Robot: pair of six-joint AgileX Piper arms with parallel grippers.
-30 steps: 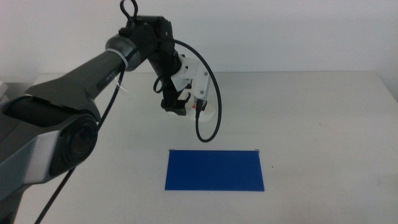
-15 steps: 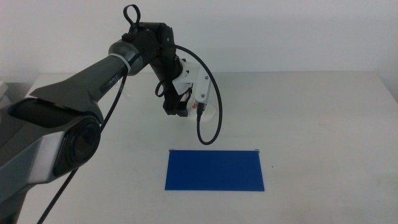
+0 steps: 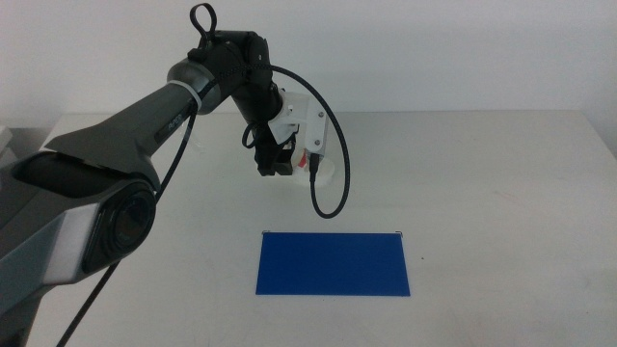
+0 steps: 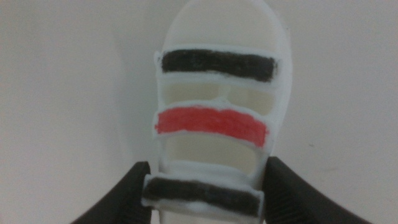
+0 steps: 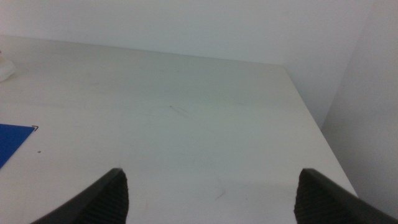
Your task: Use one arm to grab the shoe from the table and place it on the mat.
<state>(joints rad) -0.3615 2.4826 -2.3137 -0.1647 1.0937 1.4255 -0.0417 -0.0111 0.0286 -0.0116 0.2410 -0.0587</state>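
Left wrist view puts the shoe (image 4: 214, 118) straight ahead of the left claw (image 4: 204, 186), its long axis running away from the wrist, jaws flanking the near black strap, seemingly touching both sides. It sits on the tabletop (image 3: 501, 173), beyond the mat (image 3: 333, 263). Right claw (image 5: 208, 193) waits spread, empty.

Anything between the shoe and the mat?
Nothing visible. The left gripper straddles the shoe at its heel end; bare table lies between it and the mat. Right gripper waits out of the path.
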